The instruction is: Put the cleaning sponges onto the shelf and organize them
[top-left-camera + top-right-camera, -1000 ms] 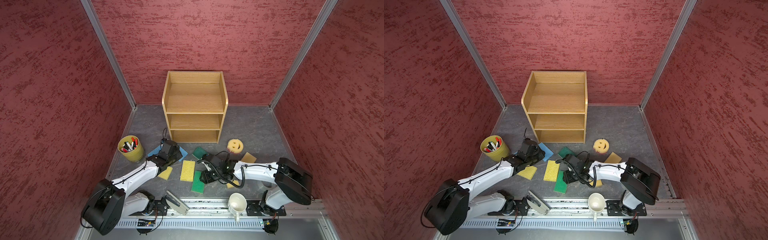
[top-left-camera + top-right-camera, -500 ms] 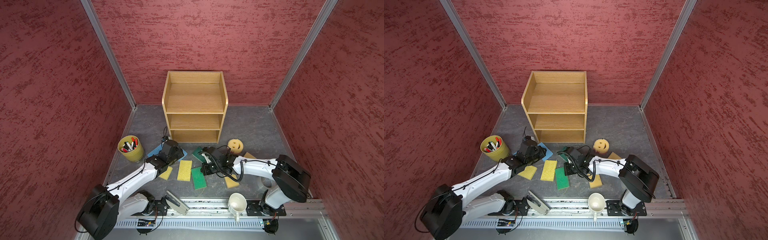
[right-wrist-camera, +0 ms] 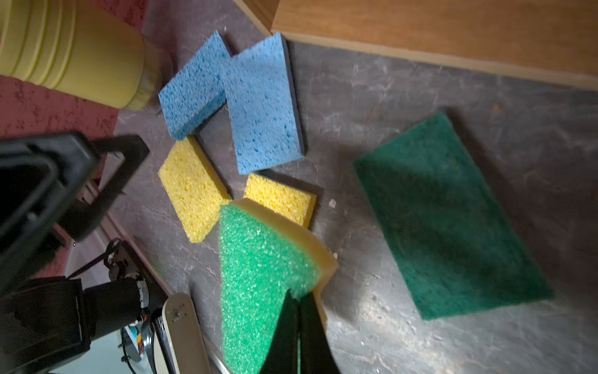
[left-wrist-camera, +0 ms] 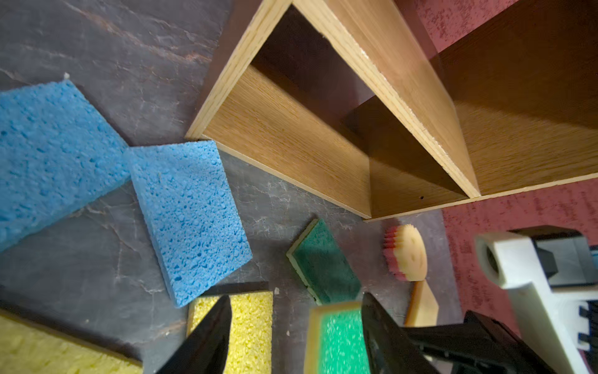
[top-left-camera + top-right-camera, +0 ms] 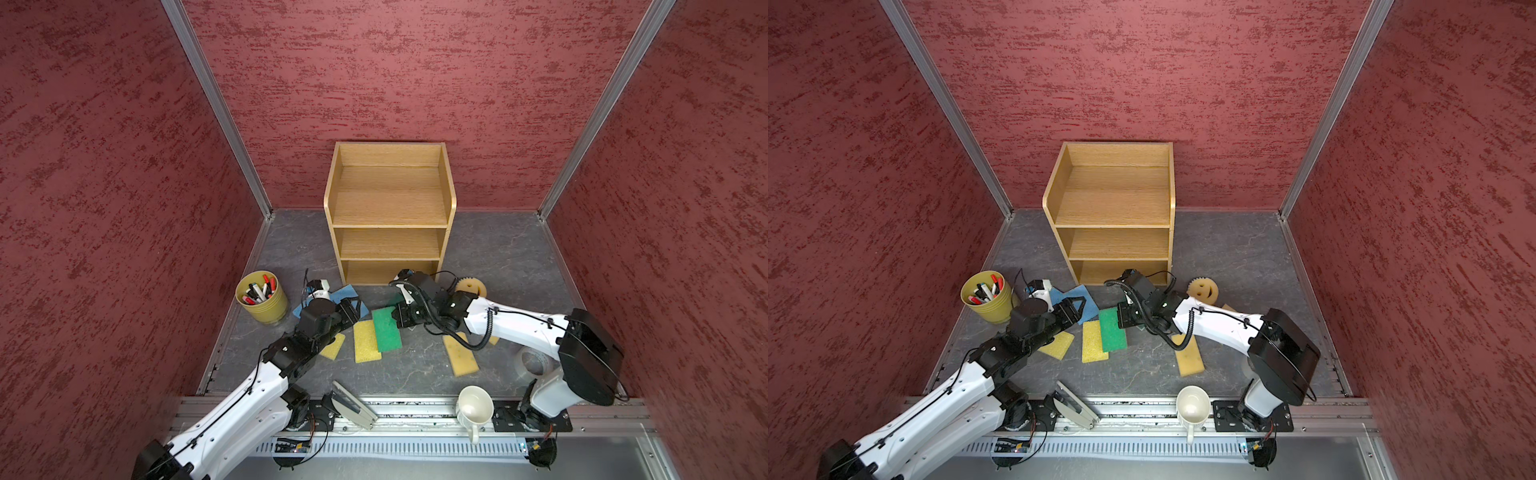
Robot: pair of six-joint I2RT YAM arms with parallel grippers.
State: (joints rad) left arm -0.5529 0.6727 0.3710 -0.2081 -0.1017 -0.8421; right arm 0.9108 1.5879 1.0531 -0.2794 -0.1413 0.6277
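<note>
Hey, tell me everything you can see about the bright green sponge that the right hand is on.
The bright green sponge is a rectangular pad with a coarse green scouring face over pale yellow foam. The right hand is shut on one end, pinching it. It is held tilted in the air in front of the shelf, one edge over a yellow sponge.

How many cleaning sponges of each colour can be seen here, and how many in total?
Blue sponges: 2
Yellow rectangular sponges: 2
Green sponges: 2
Tan sponges: 2
Round yellow smiley sponge: 1
Total: 9
</note>
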